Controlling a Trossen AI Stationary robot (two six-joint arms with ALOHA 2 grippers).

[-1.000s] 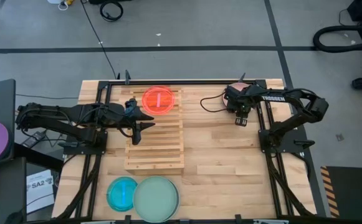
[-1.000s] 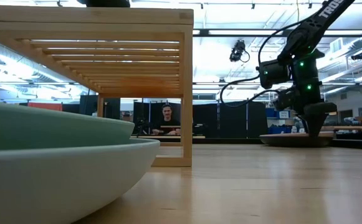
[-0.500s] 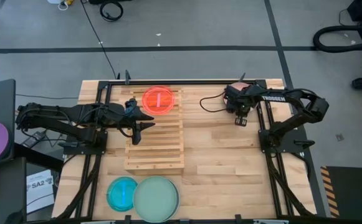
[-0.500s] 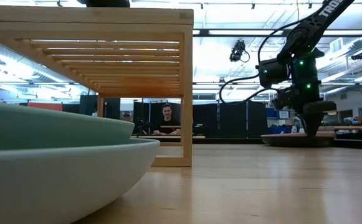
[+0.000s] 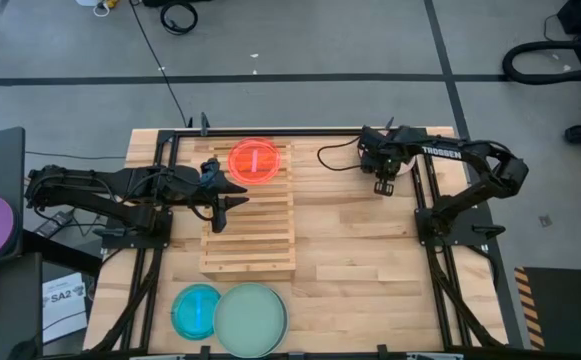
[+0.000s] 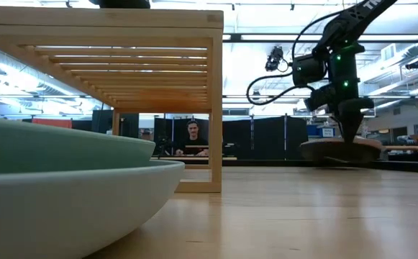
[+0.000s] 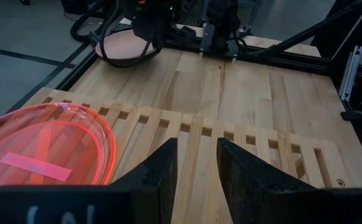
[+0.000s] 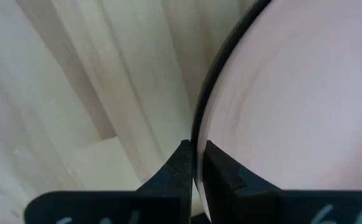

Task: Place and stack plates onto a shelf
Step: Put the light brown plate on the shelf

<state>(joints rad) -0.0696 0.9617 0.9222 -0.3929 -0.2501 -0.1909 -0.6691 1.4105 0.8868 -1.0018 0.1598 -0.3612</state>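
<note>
I see the right pincer (image 8: 194, 163) has clamped the rim of the whitish plate (image 6: 340, 150), raised it clear of the surface (image 6: 302, 208), and shifted slightly toward the shelf (image 5: 250, 225).

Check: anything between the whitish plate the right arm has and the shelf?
Nothing visible. The right gripper is shut on the rim of the whitish plate, lifted off the table. Bare planks lie between it and the shelf. The red plate sits on the shelf's far end; the left gripper hovers over its left edge.
</note>
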